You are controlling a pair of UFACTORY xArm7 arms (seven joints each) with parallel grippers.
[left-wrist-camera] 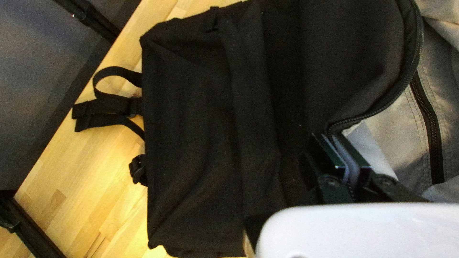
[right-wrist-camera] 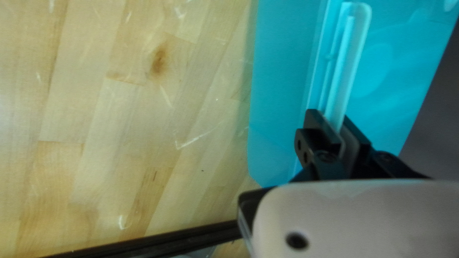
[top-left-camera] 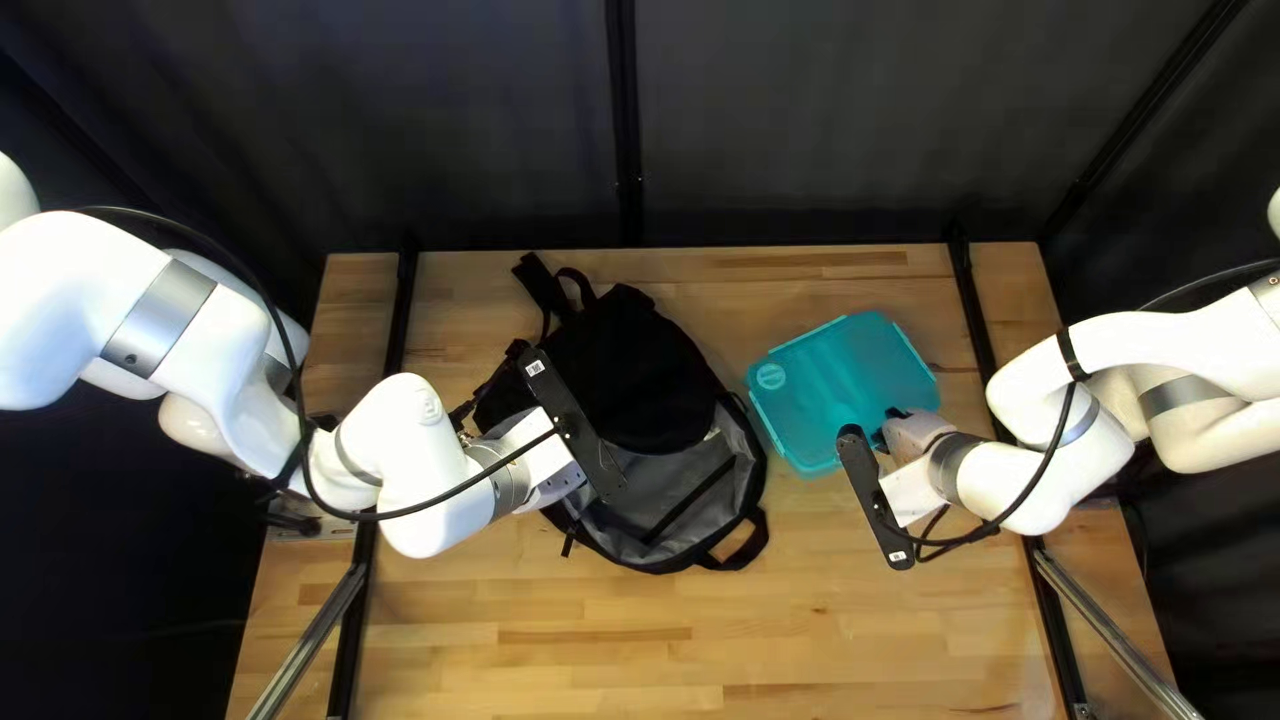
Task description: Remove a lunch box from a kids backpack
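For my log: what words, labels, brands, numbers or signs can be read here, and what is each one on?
No text is legible.
Left gripper: small white label, too small to read.
Right gripper: another white label, too small to read.
Lunch box: pale round mark, any lettering unreadable.
Backpack: no print visible.

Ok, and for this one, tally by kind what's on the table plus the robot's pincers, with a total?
Backpack: 1
Lunch box: 1
Pincers: 2, the left pincer and the right pincer
Total: 4
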